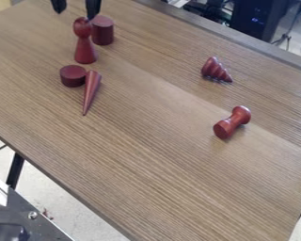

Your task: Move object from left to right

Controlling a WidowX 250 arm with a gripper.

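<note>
Two dark fingers of the gripper (pixel 76 6) show at the top left edge, spread apart with nothing between them. Just below them a red pawn-like piece (pixel 84 47) with a round head stands upright. A red cylinder (pixel 103 31) stands close behind it to the right. Farther down on the left are a short red disc (pixel 73 76) and a long red cone (pixel 91 90) lying beside it, its tip toward the viewer. Over on the right lie a ridged red cone (pixel 214 69) and a red dumbbell-shaped piece (pixel 233 122).
The wooden table (pixel 159 155) runs diagonally across the view, its left front edge dropping off to the floor. Dark computer equipment (pixel 258 20) is beyond the back edge. A metal frame part (pixel 32 215) sits at the lower left, off the table.
</note>
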